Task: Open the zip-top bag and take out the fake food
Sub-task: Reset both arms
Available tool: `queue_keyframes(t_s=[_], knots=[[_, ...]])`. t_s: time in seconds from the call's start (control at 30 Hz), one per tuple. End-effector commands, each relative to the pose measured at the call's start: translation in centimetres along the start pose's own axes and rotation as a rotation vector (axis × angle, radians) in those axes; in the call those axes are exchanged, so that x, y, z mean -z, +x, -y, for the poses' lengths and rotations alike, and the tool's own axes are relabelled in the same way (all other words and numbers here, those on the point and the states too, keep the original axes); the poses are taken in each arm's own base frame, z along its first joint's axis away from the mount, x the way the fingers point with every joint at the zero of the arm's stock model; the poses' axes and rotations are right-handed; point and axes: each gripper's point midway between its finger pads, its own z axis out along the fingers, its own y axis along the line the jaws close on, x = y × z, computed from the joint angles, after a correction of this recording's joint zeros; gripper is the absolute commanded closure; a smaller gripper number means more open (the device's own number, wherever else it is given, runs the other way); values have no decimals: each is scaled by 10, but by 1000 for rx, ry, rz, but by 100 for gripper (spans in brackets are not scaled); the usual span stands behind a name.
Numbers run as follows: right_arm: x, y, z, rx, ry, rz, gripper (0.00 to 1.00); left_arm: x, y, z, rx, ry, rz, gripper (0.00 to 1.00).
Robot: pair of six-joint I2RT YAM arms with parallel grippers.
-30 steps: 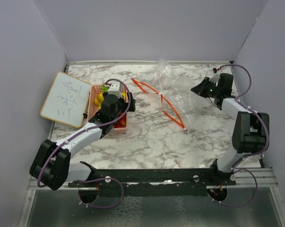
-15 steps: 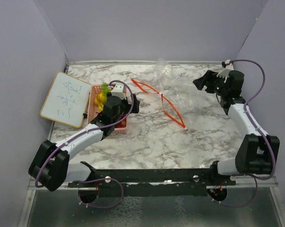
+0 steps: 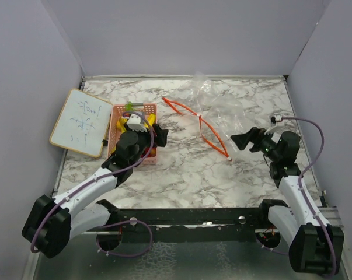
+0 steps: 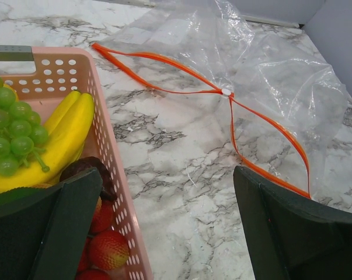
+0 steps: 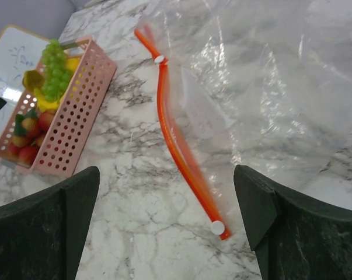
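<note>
Food of glossy plastic (bananas, green grapes, strawberries, a dark piece) sits heaped inside the pink basket, so we judge the emptying step done. The zip-top bag lies flat on the tabletop well to the right of the basket, its orange zip strip parted, and we see nothing inside it. Our left tool hangs over the basket's near end, jaws spread wide, gripping nothing. Our right tool hovers farther from the basket, past the bag's near corner, equally wide and empty. A whiteboard lies just left of the basket. Next, we think, both arms need only draw clear.
</note>
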Motion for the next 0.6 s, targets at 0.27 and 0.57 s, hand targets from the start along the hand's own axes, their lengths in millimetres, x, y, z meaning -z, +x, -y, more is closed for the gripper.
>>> queue_keyframes(t_s=[0.27,0.57], knots=[[11,-13,-20,52,-76,70,1,-10,4,11,49,28,-27,1],[8,-10,-13,45,-49,64,1,-4,1,-9,36,-62,16,1]])
